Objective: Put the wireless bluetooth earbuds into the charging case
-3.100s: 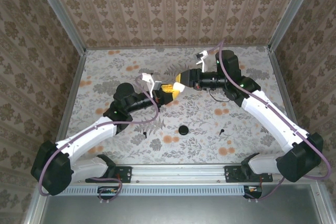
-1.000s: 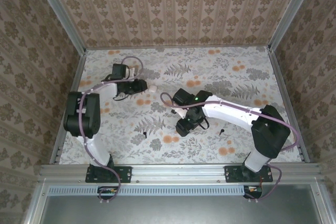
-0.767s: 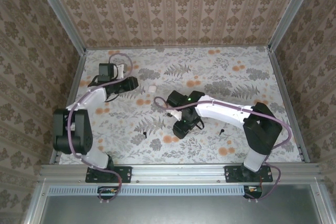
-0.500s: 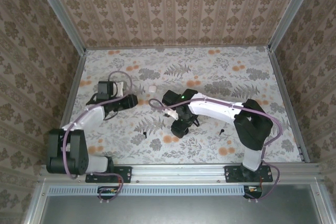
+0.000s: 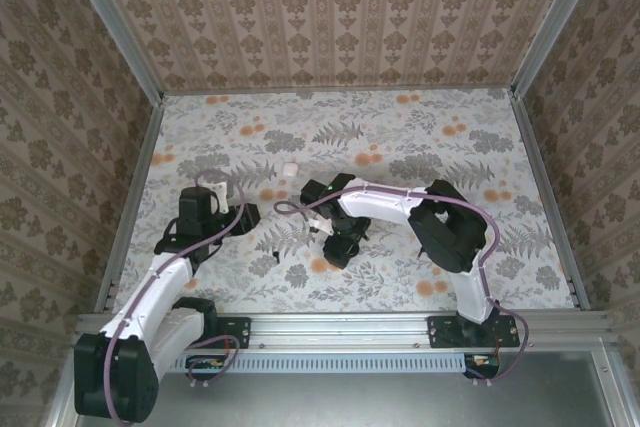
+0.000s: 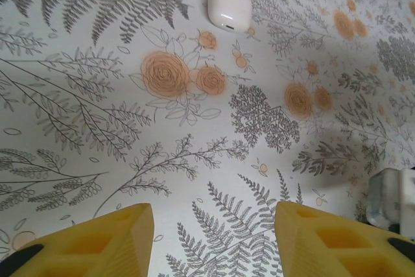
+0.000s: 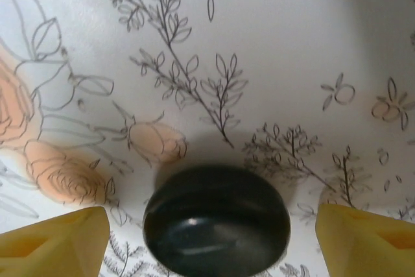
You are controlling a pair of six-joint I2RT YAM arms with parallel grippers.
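The left claw (image 6: 211, 220), fingers apart, had the small white glossy rounded charging case (image 6: 229, 6) well off at its 12 o'clock, long axis pointing back at it. The right claw (image 7: 213, 220), wide apart, straddled a glossy black dome (image 7: 217, 228). Seen from above, a tiny black earbud (image 5: 276, 258) lay at its 9 o'clock.

The charging case (image 6: 229, 6) at twelve o'clock is glossy white plastic; the table covering (image 6: 97, 128) looks matt, the black dome (image 7: 216, 227) smooth and shiny.
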